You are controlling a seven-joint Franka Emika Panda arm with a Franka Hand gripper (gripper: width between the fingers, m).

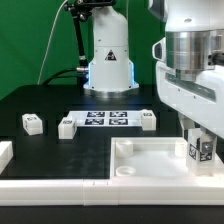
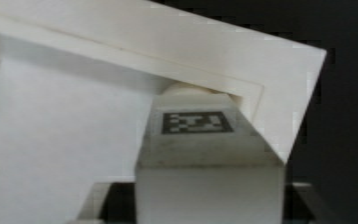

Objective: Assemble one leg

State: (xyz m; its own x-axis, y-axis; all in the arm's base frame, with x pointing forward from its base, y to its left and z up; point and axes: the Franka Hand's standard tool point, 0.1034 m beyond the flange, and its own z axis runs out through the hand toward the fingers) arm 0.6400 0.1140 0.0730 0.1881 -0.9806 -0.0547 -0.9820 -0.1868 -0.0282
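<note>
The leg (image 1: 200,150) was clamped in the pincer (image 1: 198,138), whose fingers were closed most of the way onto its opposite sides, with nothing else in the grasp. It hung upright, its long axis vertical and in line with the pincer's own reach. Its upper part sat between the fingers and its lower end pointed down at the white panel (image 1: 140,165). Its black-and-white tag (image 2: 197,123) faced the wrist camera, and in the exterior view it was turned toward the viewer. The leg stood over the panel's corner on the exterior view's right, just inside the raised rim. The wrist view put its far end tight in the angle of that corner, but whether it touched the panel floor or sat in a hole could not be told. The step in hand looked like the fitting of this leg into the corner. The next move probably called for a straight descent with the post kept vertical, and then perhaps a turn about the long axis to seat it, with care not to catch the rim. Farther out, three spare posts (image 1: 67,127) lay on the black counter (image 1: 50,100) at either side of the marker board (image 1: 107,119). The arm's base (image 1: 108,62) stood behind them.
</note>
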